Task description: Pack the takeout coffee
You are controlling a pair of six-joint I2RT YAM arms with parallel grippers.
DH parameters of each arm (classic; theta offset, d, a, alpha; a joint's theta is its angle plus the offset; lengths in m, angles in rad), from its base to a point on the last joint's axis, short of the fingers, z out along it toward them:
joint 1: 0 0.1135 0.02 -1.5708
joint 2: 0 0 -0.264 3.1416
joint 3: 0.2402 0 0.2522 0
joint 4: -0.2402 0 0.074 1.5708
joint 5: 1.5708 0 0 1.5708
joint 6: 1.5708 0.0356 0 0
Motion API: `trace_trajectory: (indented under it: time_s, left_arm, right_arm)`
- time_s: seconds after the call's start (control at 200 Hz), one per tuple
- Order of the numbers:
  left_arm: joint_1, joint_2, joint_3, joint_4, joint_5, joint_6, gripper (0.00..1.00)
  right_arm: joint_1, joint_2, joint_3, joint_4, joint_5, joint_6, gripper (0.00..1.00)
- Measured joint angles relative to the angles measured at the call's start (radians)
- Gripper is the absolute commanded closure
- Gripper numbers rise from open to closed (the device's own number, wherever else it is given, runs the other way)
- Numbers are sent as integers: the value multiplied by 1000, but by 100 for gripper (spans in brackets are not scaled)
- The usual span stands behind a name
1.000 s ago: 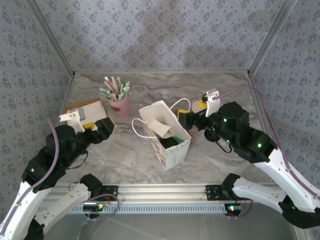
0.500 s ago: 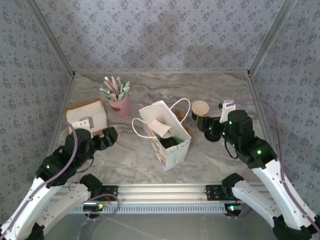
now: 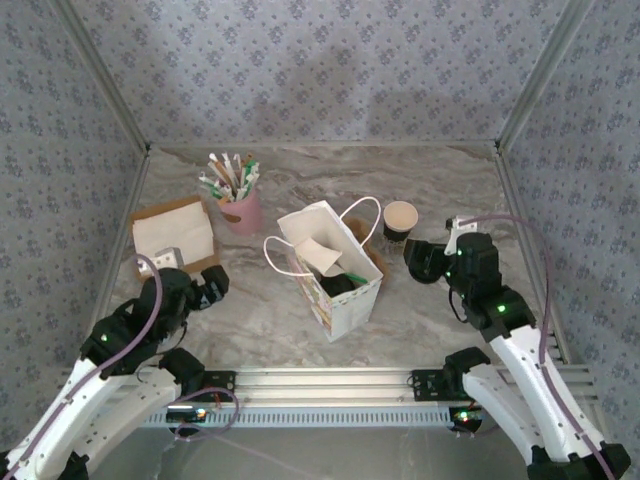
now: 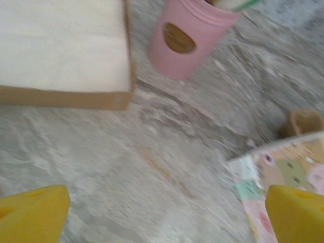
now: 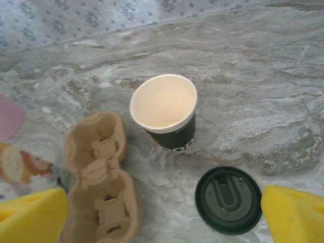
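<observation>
Well, here is how I stand.

- My left gripper (image 3: 205, 285) (image 4: 164, 217) is spread wide with nothing between its yellow fingertips (image 4: 33, 212), well above bare marble table (image 3: 260, 300) near the left edge.
- My right gripper (image 3: 420, 262) (image 5: 162, 217) is spread just as wide and holds nothing, well above the table on the right side.
- Just beyond my right fingertips (image 5: 296, 212) a loose black lid (image 5: 229, 200) lies flat on the marble. Left of it lies a brown cardboard cup carrier (image 5: 101, 177).
- Just beyond the lid stands a dark-walled paper cup (image 3: 400, 220) (image 5: 169, 114), upright and uncovered, cream inside.
- Between my arms a white printed paper bag (image 3: 340, 300) stands upright, mouth open.
- The takeout coffee (image 3: 335, 283) appears to sit inside that bag: I see a dark round top with a green straw beside it, but not its wall.
- Beyond my left gripper lies a brown box of white napkins (image 3: 172, 232) (image 4: 61, 48). To its right stands a pink cup of straws (image 3: 240, 210) (image 4: 190, 38).
</observation>
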Motion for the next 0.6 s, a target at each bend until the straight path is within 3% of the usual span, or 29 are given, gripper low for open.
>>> trace_trajectory:
  time_s: [0.19,0.33,0.415,0.605]
  left_arm:
    - [10,-25,-114,74,-232,96,1]
    - [137,-15,-228,214,-307,191,0]
    - [272,-8,-311,338,-297,267,0]
    - [566,-10,-487,607,-123,442,0]
  right_arm:
    - [-48,42,-192,298,134,-51,0]
    - [-121,150,-282,494,211,-75,0]
    - [-163,254,-317,621,234,-91,0]
    - [-228,506,-338,867,259,-122,0]
